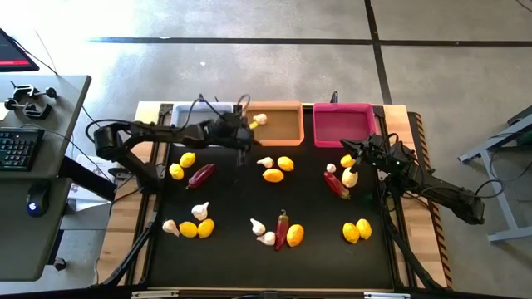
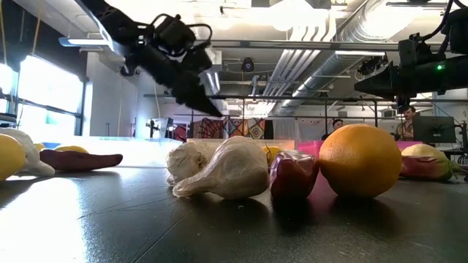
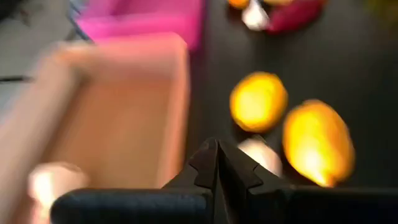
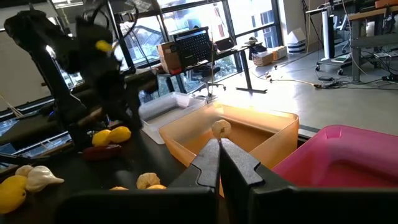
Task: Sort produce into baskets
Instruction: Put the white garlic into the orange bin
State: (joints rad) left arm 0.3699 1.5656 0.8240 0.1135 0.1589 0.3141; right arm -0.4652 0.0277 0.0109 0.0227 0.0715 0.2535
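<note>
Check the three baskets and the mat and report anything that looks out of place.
Nothing looks spilled or damaged. The orange basket holds a garlic bulb. The pink basket looks empty, and most produce lies loose on the black mat.

Lemons (image 1: 188, 159), garlic bulbs (image 1: 199, 210), red chilies (image 1: 201, 174) scattered on mat, one garlic in orange basket (image 1: 274, 139)

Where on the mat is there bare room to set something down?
Free: the front centre strip of the mat, and the patch between the middle lemons and the left chili. Crowded: the right side by the pink bin, where the right gripper hangs over produce.
</note>
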